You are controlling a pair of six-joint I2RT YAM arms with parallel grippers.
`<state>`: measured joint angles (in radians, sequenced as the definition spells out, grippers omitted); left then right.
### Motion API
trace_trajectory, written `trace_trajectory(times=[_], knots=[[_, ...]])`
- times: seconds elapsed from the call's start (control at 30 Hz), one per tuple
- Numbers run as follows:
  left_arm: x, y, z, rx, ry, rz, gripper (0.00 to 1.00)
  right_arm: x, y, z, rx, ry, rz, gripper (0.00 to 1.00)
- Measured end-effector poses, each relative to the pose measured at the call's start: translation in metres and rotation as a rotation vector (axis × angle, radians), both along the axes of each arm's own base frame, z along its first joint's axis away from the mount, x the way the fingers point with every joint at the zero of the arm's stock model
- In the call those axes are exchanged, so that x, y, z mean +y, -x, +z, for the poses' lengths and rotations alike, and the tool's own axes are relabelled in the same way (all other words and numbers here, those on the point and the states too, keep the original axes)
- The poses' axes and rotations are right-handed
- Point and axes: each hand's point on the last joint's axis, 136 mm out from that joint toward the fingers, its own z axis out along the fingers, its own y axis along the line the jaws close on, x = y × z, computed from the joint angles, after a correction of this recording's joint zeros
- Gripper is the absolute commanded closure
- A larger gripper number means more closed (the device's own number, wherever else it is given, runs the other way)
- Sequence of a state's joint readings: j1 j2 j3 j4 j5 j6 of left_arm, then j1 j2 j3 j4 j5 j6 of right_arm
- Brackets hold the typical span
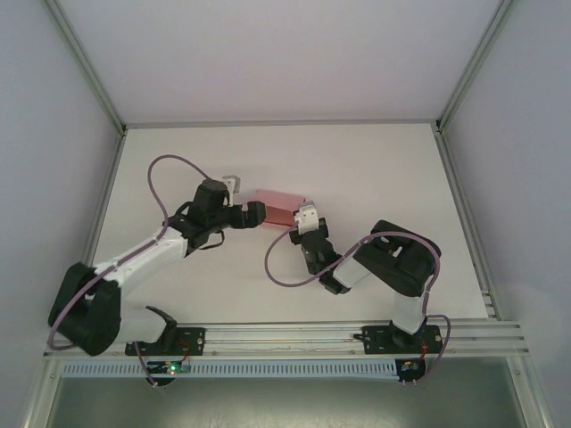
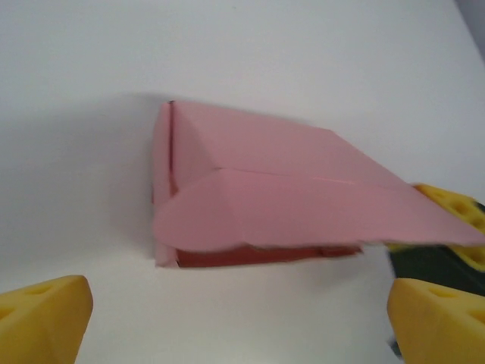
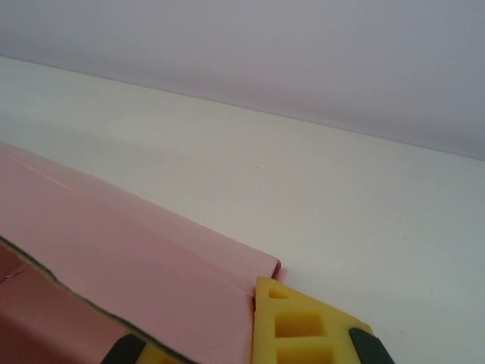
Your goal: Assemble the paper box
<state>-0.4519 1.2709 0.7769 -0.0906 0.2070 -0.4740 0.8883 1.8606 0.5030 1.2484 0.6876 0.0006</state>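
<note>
Plainly the paper box [image 1: 277,208] is only half made. It lies on the white surface [image 1: 375,169] about mid-depth, between the two arms, and the left wrist view shows a rounded flap [image 2: 227,220] hanging loose over an open side with the dark inside visible beneath.

The left gripper [image 1: 252,214] sits just beside the box's left end, its jaws wide apart and holding nothing. The right gripper [image 1: 306,217] is at the opposite end with its jaws together. They appear to be pinched on the thin far edge of the card, since the pink sheet runs between its yellow pads [image 2: 447,201], though the contact itself is partly hidden.

I judge that the box will handle as very light, thin and springy card. It should be stiff along its creases but floppy on any free flap, and easy to dent or mis-fold if squeezed across a panel. Smooth card on a smooth surface is likely to slide when pushed unless one end is pinned. The best hold is a shallow pinch on a folded edge or corner, leaving the loose flap free to tuck.
</note>
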Motion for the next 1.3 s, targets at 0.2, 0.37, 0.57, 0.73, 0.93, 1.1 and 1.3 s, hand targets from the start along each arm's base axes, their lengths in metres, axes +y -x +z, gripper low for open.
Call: trace_trajectory(times=[0.2,0.37,0.57,0.73,0.93,1.1,1.3], knots=[[0.028,0.013,0.037,-0.034,-0.02,0.112,0.0,0.004,0.0,-0.003,0.004,0.06,0.031,1.0],[0.042,-0.032,0.034,0.045,-0.026,0.222,0.0,0.014,0.003,-0.006,-0.002,0.129,0.104,0.98],[0.029,-0.084,-0.025,0.225,0.031,0.172,0.05,0.025,0.006,-0.009,-0.006,0.177,0.202,0.97],[0.028,-0.096,-0.065,0.346,0.13,0.125,0.16,0.025,0.002,-0.011,-0.002,0.179,0.256,0.95],[0.012,-0.093,-0.079,0.381,0.222,0.054,0.3,0.028,0.001,-0.012,0.0,0.188,0.298,0.89],[0.01,-0.092,-0.083,0.384,0.238,0.044,0.49,0.023,0.007,-0.021,0.038,0.198,0.316,0.71],[0.009,-0.089,-0.086,0.39,0.248,0.037,0.54,0.011,0.023,-0.033,0.137,0.202,0.328,0.32]])
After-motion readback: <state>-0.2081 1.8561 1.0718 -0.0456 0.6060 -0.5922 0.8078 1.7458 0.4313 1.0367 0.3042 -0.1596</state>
